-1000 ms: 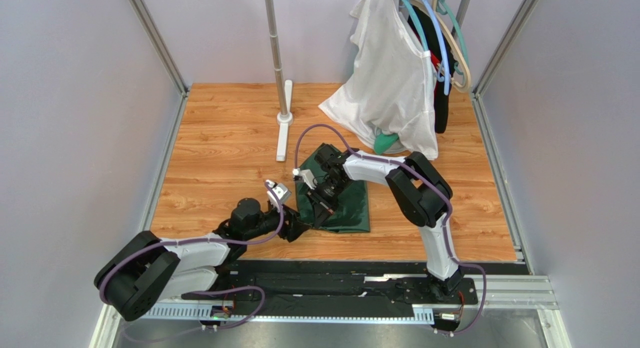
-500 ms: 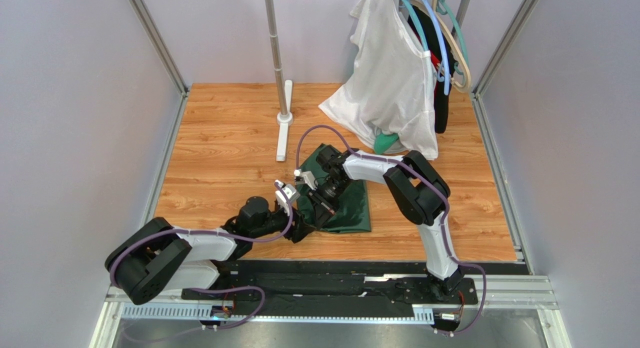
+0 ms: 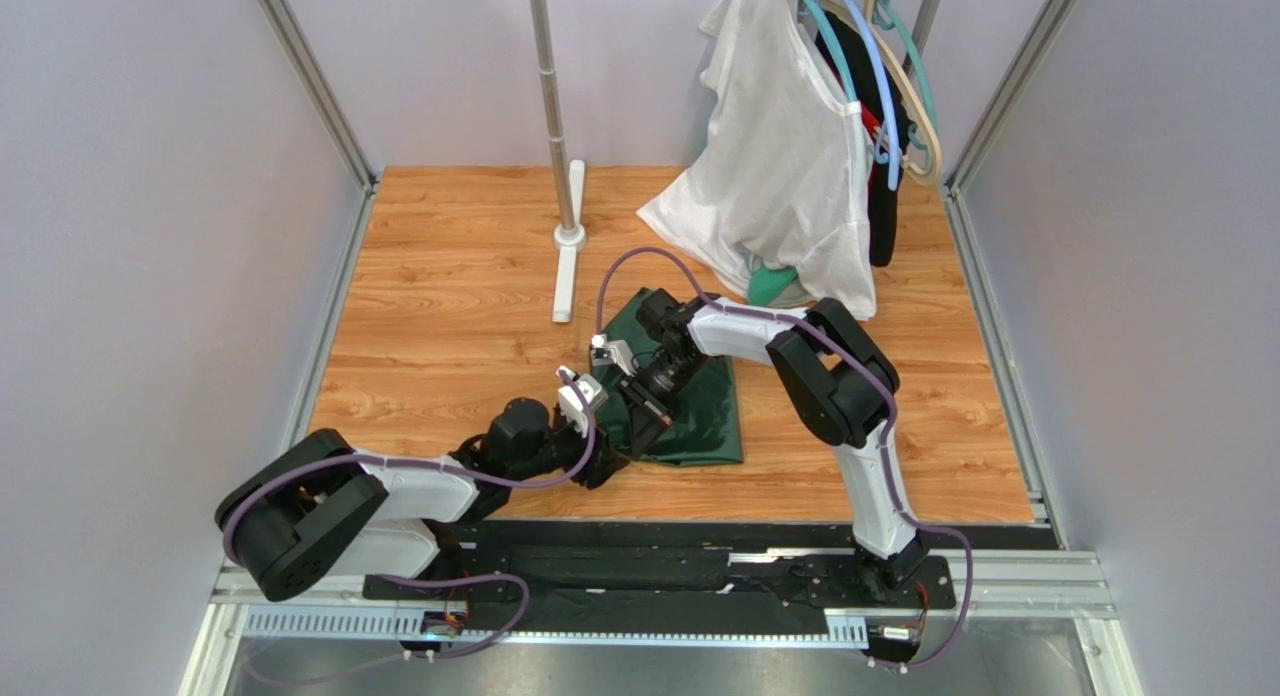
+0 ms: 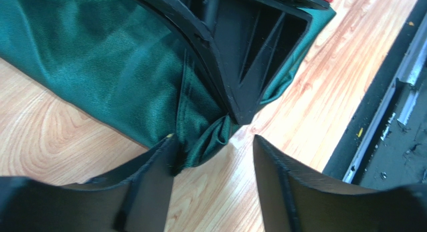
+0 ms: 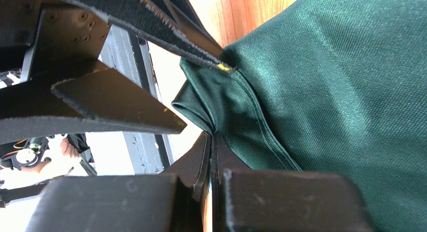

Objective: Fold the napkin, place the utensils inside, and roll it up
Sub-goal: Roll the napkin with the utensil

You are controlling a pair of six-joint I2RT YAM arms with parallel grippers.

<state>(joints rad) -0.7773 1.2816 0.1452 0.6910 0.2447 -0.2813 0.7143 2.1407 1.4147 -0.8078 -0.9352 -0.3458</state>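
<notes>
Dark green soft cloth napkin (image 3: 706, 419) lies folded on wooden bench (image 3: 451, 306), just arm-side of white hanging garment (image 3: 781, 171). Right gripper (image 5: 213, 137) clenched on napkin corner farthest from garment. Left gripper (image 4: 214, 147) closing, straddling same bunched corner. Risks: left gripper pinches right gripper's tip; or catches single layer, dragging fold open.

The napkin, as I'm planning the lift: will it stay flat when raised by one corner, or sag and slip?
Probably floppy: the napkin bunches into soft pleats where the right gripper pinches its corner. Likely light: the cloth looks thin at its hemmed edge. Its satin sheen hints it may slip from a loose grip.
</notes>
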